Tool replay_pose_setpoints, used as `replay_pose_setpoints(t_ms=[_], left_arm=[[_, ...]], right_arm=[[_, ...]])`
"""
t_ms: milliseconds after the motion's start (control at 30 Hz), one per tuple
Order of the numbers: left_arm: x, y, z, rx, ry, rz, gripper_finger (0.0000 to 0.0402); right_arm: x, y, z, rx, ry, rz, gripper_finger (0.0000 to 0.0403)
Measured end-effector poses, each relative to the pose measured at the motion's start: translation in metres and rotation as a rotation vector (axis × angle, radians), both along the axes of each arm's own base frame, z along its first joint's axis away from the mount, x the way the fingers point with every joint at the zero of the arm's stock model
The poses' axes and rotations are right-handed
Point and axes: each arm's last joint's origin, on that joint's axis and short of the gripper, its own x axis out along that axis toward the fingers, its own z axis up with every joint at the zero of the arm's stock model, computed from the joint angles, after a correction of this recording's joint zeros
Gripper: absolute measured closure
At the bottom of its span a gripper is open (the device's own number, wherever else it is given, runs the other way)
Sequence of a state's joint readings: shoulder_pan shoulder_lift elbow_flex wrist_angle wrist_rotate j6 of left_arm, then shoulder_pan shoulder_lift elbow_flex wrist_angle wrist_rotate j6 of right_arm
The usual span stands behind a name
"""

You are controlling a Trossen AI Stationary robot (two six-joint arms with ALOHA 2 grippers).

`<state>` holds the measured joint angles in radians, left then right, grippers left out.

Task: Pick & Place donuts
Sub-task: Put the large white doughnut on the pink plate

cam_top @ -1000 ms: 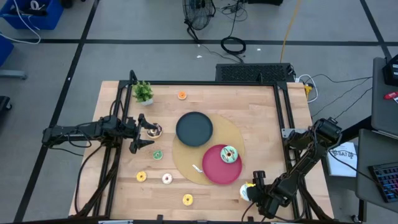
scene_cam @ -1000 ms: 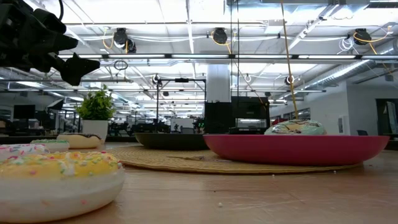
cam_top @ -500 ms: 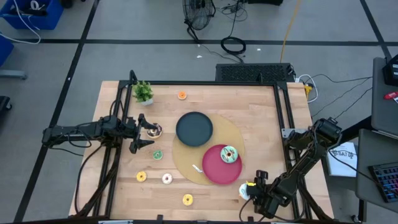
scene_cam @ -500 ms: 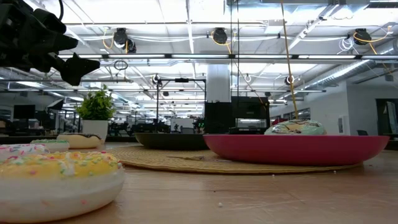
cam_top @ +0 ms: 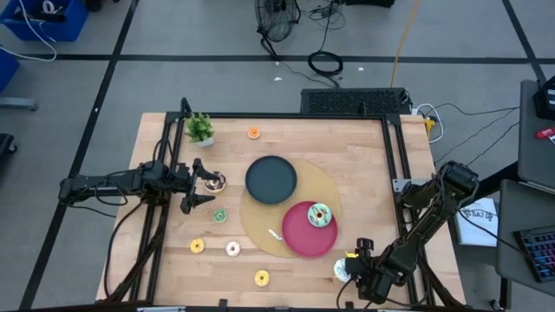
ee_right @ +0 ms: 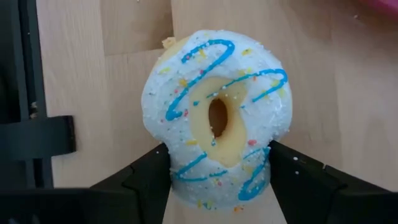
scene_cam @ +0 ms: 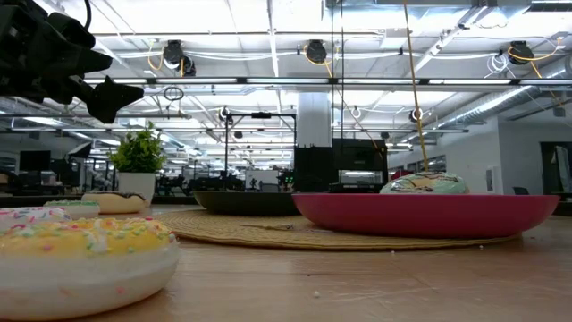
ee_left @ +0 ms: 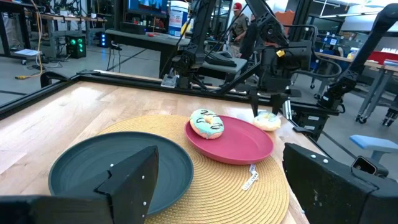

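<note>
The white-yellow donut (ee_right: 216, 118) sits squeezed between your right pincer (cam_top: 352, 267) fingers at the counter's (cam_top: 347, 165) near right corner, just off the red plate (cam_top: 299, 236), likely where it should go since the mint-green donut (cam_top: 319, 215) already lies there. Left pincer (cam_top: 198, 185) hangs spread wide and empty by the chocolate donut (cam_top: 212, 182), probably staged for its own pick.

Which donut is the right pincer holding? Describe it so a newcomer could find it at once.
Start at the red plate on the round mat. Just off the plate, toward the table's near right corner, the right pincer grips a white donut. Unlike its neighbours, it has blue squiggles and is held flat between the fingers.
</note>
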<state>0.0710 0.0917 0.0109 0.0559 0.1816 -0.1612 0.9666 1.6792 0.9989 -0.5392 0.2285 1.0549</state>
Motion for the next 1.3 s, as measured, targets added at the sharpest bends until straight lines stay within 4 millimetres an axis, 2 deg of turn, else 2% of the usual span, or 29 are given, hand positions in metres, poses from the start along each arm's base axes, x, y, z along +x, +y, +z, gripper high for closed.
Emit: replay_pose_setpoints(t_ms=[367, 567, 1300], left_arm=[[0.000, 0.000, 0.000, 0.000, 0.000, 0.000, 0.0066], [0.000, 0.000, 0.000, 0.000, -0.001, 0.000, 0.0066], [0.000, 0.000, 0.000, 0.000, 0.000, 0.000, 0.0066]], right_arm=[[0.008, -0.007, 0.000, -0.015, -0.002, -0.002, 0.0170], [0.011, -0.012, 0.004, 0.027, 0.057, 0.003, 0.0170], [-0.001, -0.029, 0.065, 0.145, -0.117, 0.073, 0.0170]])
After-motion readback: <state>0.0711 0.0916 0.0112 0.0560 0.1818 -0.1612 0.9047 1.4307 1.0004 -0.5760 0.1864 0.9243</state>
